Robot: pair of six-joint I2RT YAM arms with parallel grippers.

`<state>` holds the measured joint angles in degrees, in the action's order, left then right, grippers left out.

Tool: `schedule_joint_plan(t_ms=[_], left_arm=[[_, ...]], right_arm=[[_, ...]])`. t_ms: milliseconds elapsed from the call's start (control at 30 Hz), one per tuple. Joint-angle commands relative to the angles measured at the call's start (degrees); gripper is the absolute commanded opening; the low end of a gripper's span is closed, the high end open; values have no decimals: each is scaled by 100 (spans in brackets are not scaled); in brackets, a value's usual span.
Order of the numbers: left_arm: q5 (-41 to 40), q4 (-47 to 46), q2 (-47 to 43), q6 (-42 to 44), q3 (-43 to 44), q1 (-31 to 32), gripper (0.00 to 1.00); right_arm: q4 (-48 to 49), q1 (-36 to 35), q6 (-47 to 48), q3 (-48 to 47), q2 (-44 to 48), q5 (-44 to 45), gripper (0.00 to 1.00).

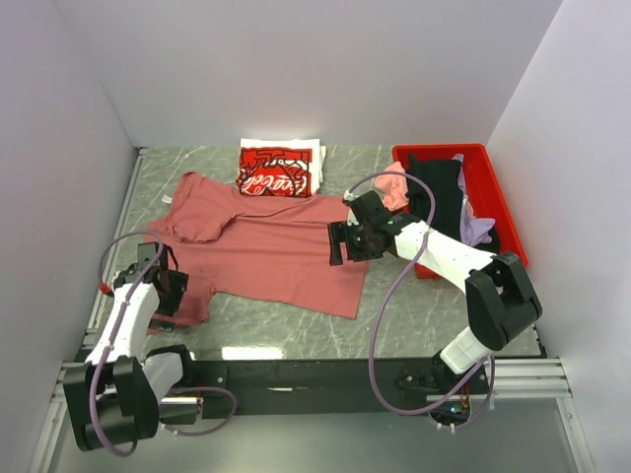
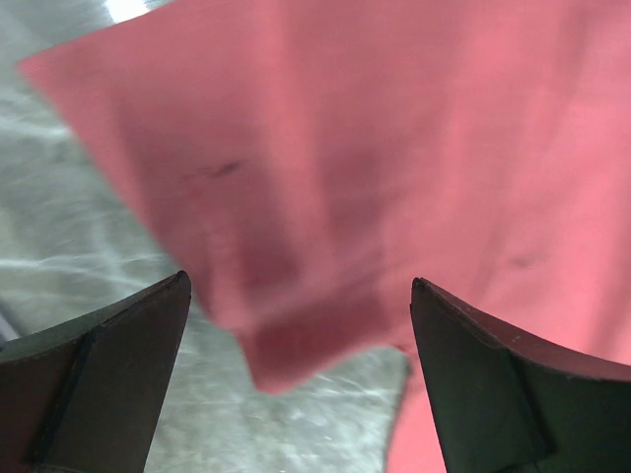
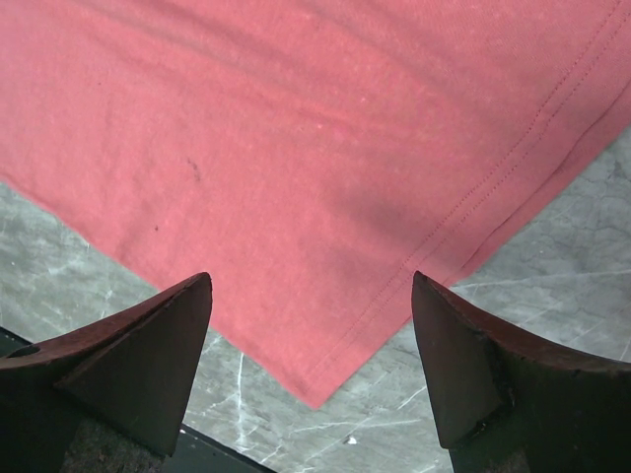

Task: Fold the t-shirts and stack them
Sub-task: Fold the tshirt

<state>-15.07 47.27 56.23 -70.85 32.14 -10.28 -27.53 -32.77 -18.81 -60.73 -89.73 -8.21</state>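
Tabletop (image 1: 394,317) bears dusty-rose t-shirt (image 1: 266,246) under left end effector (image 2: 299,296), right end effector (image 3: 311,286), both wide.

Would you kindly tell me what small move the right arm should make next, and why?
Probably lower the open right pincer onto the hem corner of the dusty-rose cloth t-shirt and close, since that corner lies flat between its spread fingers.

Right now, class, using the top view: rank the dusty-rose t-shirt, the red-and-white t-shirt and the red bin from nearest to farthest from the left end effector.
From the left end effector:
1. dusty-rose t-shirt, spread at centre, sleeve right beneath it.
2. red-and-white t-shirt, folded, back centre.
3. red bin, far right.
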Motion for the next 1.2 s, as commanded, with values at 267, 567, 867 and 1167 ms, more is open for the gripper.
schedule_joint_plan(t_ms=[267, 567, 867, 1167], left_arm=[[-232, -174, 240, -658, -340, 35, 93], [-383, -701, 608, -509, -507, 26, 33], [-357, -500, 241, -500, -507, 26, 1], [-251, -279, -1526, -703, -823, 26, 1]], right_arm=[[98, -10, 26, -114, -88, -128, 88], [107, -167, 105, 96, 34, -50, 88], [-384, -1502, 659, 412, 334, 644, 86], [-525, -2339, 18, 694, -131, 1075, 80]])
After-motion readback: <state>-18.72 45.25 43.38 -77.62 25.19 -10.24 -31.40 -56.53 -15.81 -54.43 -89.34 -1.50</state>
